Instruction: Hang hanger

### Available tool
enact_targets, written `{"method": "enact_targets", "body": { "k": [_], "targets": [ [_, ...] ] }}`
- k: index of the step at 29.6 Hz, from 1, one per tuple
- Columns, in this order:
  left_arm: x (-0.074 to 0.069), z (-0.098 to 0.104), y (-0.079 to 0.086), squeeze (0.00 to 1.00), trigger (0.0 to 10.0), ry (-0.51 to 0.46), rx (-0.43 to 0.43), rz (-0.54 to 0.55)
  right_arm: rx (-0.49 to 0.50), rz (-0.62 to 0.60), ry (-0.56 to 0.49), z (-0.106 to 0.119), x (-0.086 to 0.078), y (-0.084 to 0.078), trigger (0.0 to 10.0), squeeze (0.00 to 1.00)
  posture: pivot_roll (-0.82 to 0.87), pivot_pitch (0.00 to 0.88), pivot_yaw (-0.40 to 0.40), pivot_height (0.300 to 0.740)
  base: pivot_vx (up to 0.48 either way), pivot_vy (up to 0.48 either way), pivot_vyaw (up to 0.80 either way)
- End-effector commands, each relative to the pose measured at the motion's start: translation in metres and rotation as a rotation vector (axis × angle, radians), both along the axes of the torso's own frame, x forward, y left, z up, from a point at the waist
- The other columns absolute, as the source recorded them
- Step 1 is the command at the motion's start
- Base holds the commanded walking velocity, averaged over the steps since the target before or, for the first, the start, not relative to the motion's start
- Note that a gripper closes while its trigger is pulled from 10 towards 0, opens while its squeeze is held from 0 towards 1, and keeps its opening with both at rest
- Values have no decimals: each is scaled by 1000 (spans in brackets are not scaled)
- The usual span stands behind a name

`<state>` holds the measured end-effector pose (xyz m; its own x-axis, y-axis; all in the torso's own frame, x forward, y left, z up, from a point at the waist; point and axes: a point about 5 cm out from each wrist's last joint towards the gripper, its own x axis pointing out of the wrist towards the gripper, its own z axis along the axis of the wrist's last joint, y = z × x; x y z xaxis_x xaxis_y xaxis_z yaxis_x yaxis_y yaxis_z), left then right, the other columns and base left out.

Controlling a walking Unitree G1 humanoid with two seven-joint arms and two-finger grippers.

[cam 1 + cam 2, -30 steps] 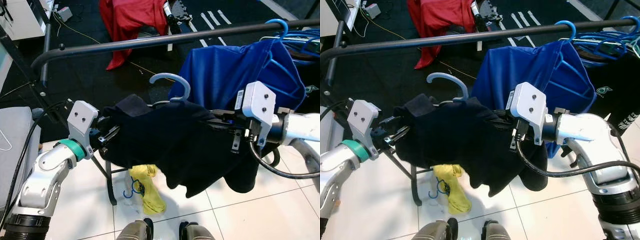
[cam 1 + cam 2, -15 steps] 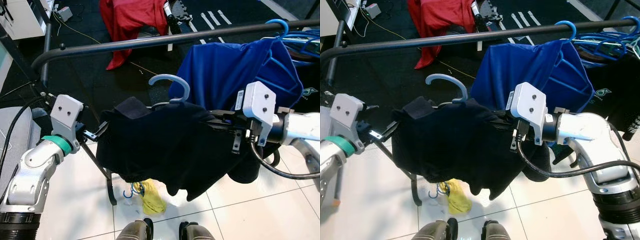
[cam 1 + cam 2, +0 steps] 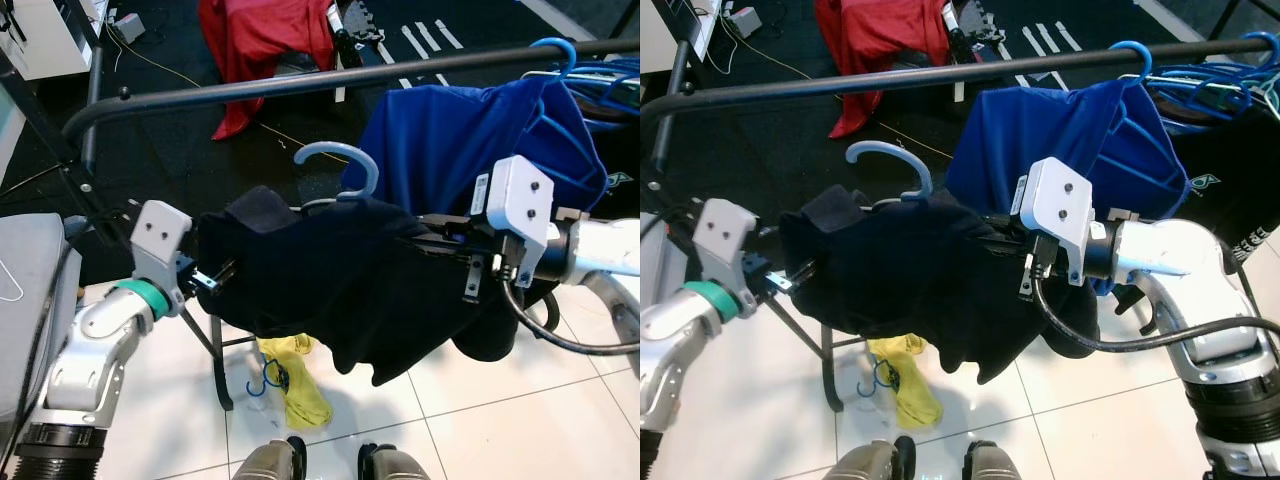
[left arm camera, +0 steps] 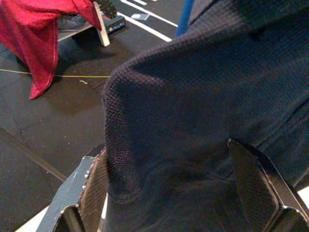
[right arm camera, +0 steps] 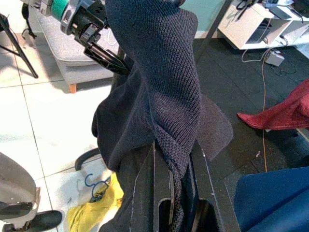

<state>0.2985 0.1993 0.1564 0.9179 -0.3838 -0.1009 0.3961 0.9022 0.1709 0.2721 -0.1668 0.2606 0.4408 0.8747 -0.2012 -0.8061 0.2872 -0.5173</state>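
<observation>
A dark navy knit garment (image 3: 340, 275) is draped over a light blue hanger whose hook (image 3: 340, 163) sticks up below the black rail (image 3: 300, 85). My right gripper (image 3: 425, 238) is shut on the garment's right shoulder; in the right wrist view the knit is pinched between its fingers (image 5: 159, 193). My left gripper (image 3: 215, 277) is at the garment's left edge, open. In the left wrist view the fabric (image 4: 193, 111) lies between its spread fingers (image 4: 91, 188). The hook hangs short of the rail, not over it.
A blue garment (image 3: 460, 130) hangs on the rail at the right on a blue hanger (image 3: 553, 48), with more hangers beyond. A yellow cloth (image 3: 298, 390) lies on the tiles by the rack's leg (image 3: 215, 360). A red cloth (image 3: 262, 40) is behind, a grey seat (image 3: 25, 290) at left.
Half a second ago my left gripper had drawn away to the left of the garment; now it is back at the garment's left edge. The right gripper keeps its hold.
</observation>
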Motion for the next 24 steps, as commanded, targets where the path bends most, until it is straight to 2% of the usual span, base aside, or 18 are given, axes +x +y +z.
{"method": "enact_targets", "body": {
  "k": [1,2,3,4,8,11,19,24],
  "targets": [
    [2,-6,-1,0,10000,20,-2,19,15,52,-37,9,-5,8,10000,0,-72,70,82,740,0,0,0],
    [5,-6,0,0,3529,12,-8,39,12,59,-37,9,-6,9,10000,0,-72,70,82,740,0,0,0],
    [5,-6,0,0,3529,12,-8,39,12,59,-37,9,-6,9,10000,0,-72,70,82,740,0,0,0],
    [7,-4,3,0,0,4,-11,59,8,61,-35,9,-7,9,10000,0,-71,69,83,740,0,0,0],
    [8,1,22,0,0,-21,16,150,-5,41,-25,4,-5,4,10000,0,-67,67,82,740,0,0,0],
    [9,2,28,0,0,-32,30,183,-9,35,-20,2,-4,4,10000,0,-64,67,82,740,0,0,0],
    [7,3,30,0,0,-49,47,208,-27,13,-11,-4,-1,1,10000,0,-60,66,82,740,0,0,0],
    [7,3,25,0,0,-59,29,195,-25,9,-12,-3,-1,1,10000,0,-62,68,84,740,0,0,0]
  ]
}}
